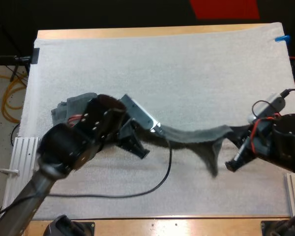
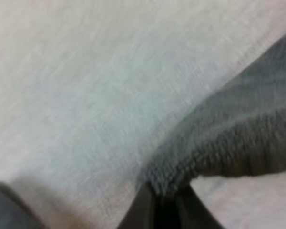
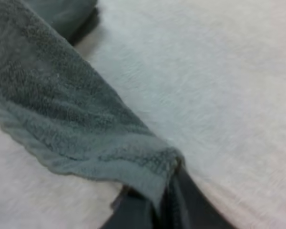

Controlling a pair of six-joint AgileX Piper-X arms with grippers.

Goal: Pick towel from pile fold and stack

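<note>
As the left gripper (image 2: 163,210) and right gripper (image 3: 166,198) pinch its ends, the nubby towel (image 1: 196,135) sags.

You have the towel (image 1: 194,135) strung across the near middle of the mat (image 1: 187,64), its left end in the left gripper (image 2: 164,200), its right end in the right gripper (image 3: 169,191). The pile (image 1: 69,110) lies at the mat's left.
</note>
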